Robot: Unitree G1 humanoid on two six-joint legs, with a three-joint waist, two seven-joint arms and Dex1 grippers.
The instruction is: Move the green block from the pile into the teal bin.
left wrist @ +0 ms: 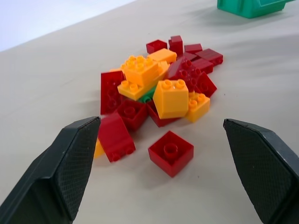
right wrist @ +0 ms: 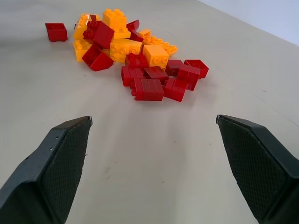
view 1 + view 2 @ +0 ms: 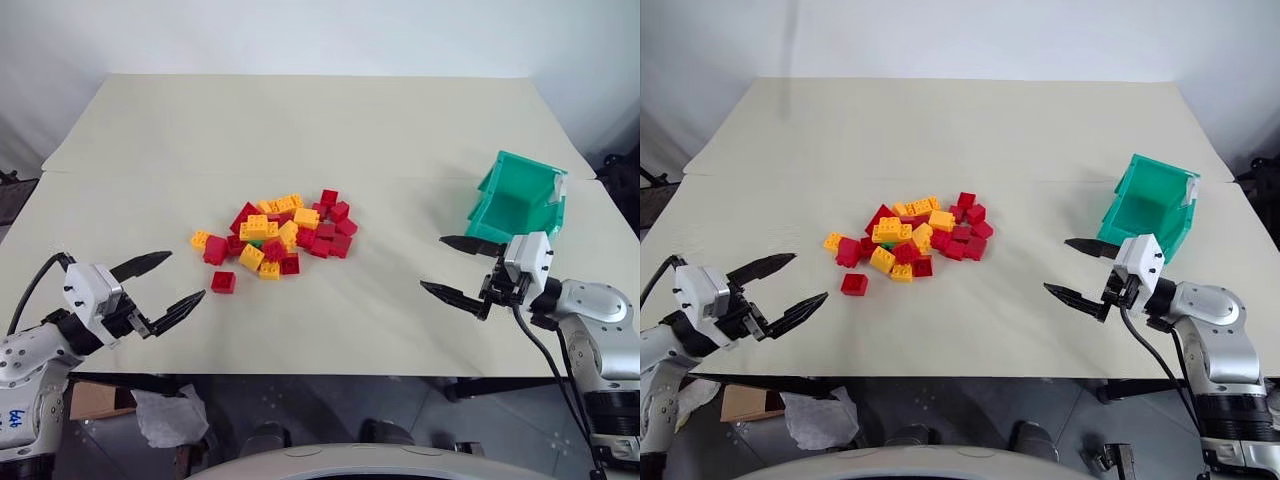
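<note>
The table [image 3: 300,120] carries everything, and the pile [image 3: 280,232] near its middle serves as the landmark. The teal bin [image 3: 515,200] sits well to the right of the pile, tipped with its open mouth facing up and toward the pile. The green block [image 1: 148,95] is buried in the pile's near-left part: only a sliver shows, wedged under orange bricks [image 1: 142,74] and hemmed by red ones. A lone red brick [image 3: 223,282] lies just in front of the pile on its left.

The step in hand looks like the first reach. The left gripper [image 3: 160,285] is the closer one to the green block, so it seems the better choice. It would do well to come in low past the lone red brick, nudge or lift the orange bricks off first, then pinch the green block across its flat sides rather than grabbing a cluster.

The left gripper hovers left of the pile, fingers spread wide, holding and touching nothing. The right gripper [image 3: 460,270] hangs right of the pile, just before the teal bin, likewise spread wide and empty.
</note>
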